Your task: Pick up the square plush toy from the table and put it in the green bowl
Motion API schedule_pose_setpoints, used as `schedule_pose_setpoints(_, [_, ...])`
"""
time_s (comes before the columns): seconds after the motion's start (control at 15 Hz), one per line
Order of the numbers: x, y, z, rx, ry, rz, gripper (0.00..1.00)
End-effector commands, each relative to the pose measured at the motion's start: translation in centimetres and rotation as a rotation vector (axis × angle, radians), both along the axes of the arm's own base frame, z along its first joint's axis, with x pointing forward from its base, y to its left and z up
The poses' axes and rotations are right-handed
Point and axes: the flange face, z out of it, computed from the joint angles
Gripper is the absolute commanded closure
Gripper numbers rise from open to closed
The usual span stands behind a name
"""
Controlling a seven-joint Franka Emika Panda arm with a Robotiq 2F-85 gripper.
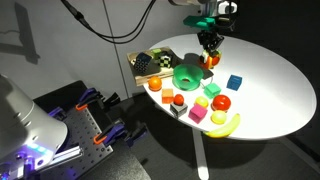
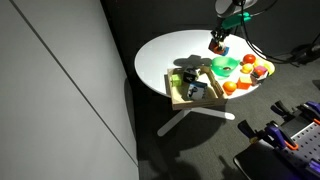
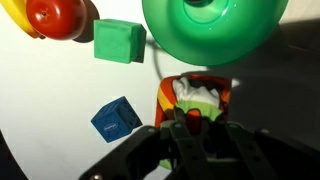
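The square plush toy [image 3: 196, 95], orange-red with whitish and yellow patches, sits between my gripper's fingers [image 3: 197, 128] in the wrist view. The gripper is shut on it. In both exterior views the gripper [image 1: 210, 44] [image 2: 217, 40] hangs over the far side of the round white table, with the toy [image 1: 211, 60] [image 2: 215, 46] under it. The green bowl [image 1: 187, 74] [image 2: 224, 66] [image 3: 214, 30] stands right beside the toy, towards the middle of the toys. The toy does not touch the table.
A blue cube [image 3: 117, 118] [image 1: 234, 82], a green block [image 3: 120, 40], a red apple [image 3: 55, 15] [image 1: 220, 102], a banana [image 1: 225, 124] and a pink cube [image 1: 198, 115] lie around the bowl. A wooden box [image 1: 148, 63] [image 2: 190, 90] stands at the table's edge.
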Motion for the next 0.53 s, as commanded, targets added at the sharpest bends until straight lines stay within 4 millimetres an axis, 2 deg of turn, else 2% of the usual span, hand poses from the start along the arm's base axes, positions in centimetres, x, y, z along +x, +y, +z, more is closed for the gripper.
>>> schedule_pose_setpoints(0.0, [-3.2,0.0,2.1,0.011,0.018,0.038,0.91])
schedule_pose_setpoints(0.47, [-8.4,-0.1,1.2,0.027,0.108,0.106,0.92])
